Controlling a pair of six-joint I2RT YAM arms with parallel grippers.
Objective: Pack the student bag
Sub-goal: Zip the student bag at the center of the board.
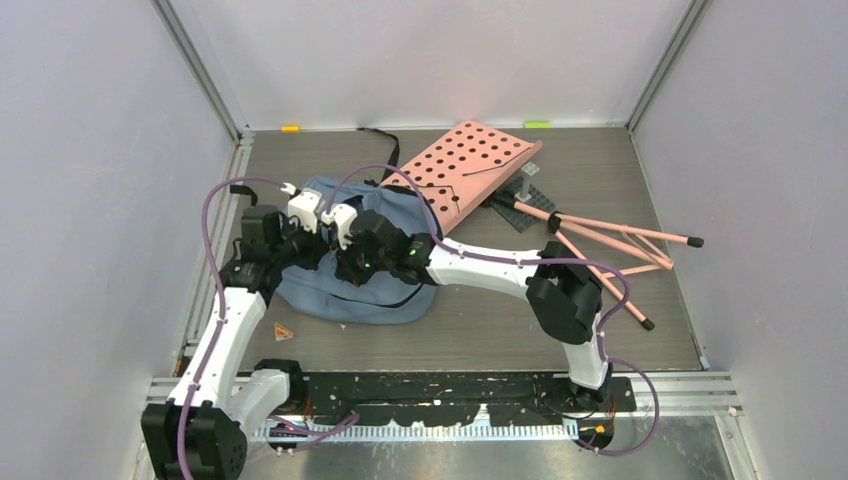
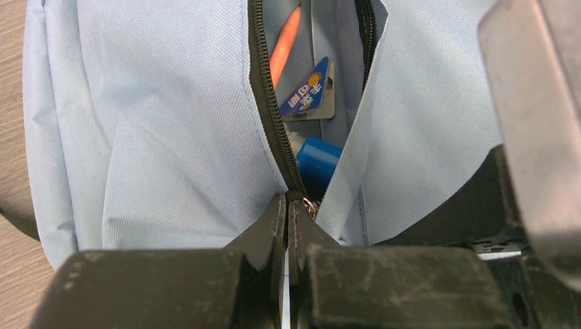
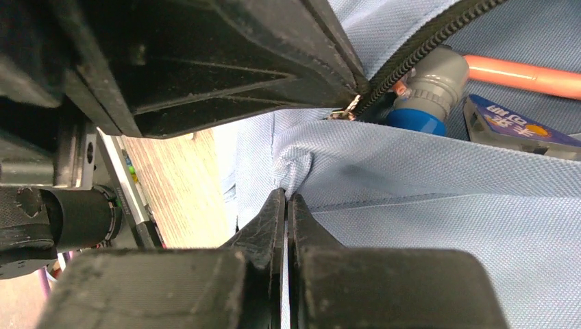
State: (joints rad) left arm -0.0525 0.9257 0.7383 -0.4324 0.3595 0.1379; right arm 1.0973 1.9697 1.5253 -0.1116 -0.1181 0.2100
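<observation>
- Grey wood-grain table (image 1: 480, 320), boxed in by pale walls (image 1: 90, 200), is carrying the whole scene in the overhead view.
- Reaching in from 8 o'clock, the left gripper (image 2: 289, 205) is clenching tight on the student bag (image 1: 340, 300) at the lower end of its black zipper (image 2: 267, 103), its tips pressing together right beside the metal pull (image 2: 312, 205).
- At about 9 o'clock from the table's middle, the student bag is lying flat with its zipper gaping; an orange pen (image 2: 284, 44), a blue printed card (image 2: 308, 92) and a blue-capped tube (image 2: 318, 161) are showing inside the opening.
- Stretching across from 4 o'clock, the right gripper (image 3: 286, 199) is pinching a fold of the bag's blue fabric, fingers flat together, just beside the left gripper's tips.
- Toward 12 o'clock, the pink perforated board (image 1: 465, 170) is sitting just beside the bag.
- Out at 3 o'clock, the pink stand legs (image 1: 610, 240) are sprawling across the table.
</observation>
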